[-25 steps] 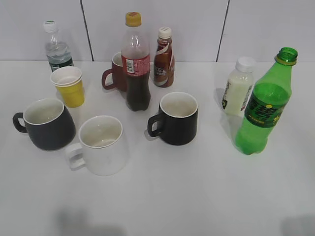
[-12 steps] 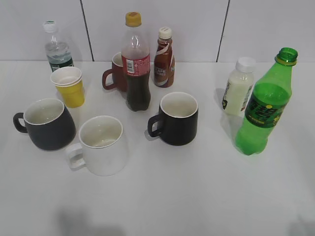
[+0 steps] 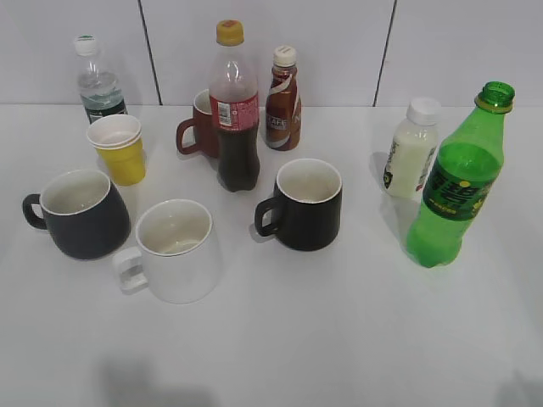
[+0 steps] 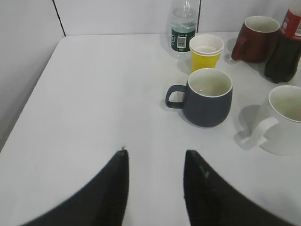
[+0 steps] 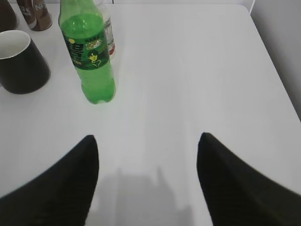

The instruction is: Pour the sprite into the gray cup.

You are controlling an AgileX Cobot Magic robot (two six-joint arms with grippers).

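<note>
The sprite point(image 3: 454, 182) is a tall green bottle without a cap, upright at the right of the table; it also shows in the right wrist view point(image 5: 91, 54). The gray cup point(image 3: 78, 214) stands at the left, empty, handle to the left; it also shows in the left wrist view point(image 4: 207, 97). My left gripper point(image 4: 155, 157) is open and empty, well short of the gray cup. My right gripper point(image 5: 147, 141) is open and empty, nearer than the sprite and to its right. Neither gripper shows in the exterior view.
A white mug point(image 3: 174, 250), a black mug point(image 3: 305, 203), a cola bottle point(image 3: 235, 110), a red-brown mug point(image 3: 199, 127), a coffee bottle point(image 3: 282, 100), stacked yellow cups point(image 3: 119, 148), a water bottle point(image 3: 97, 85) and a milk bottle point(image 3: 411, 161) stand on the white table point(image 3: 322, 331).
The objects stand as before. A dark shadow at the lower right edge of the exterior view has shrunk.
</note>
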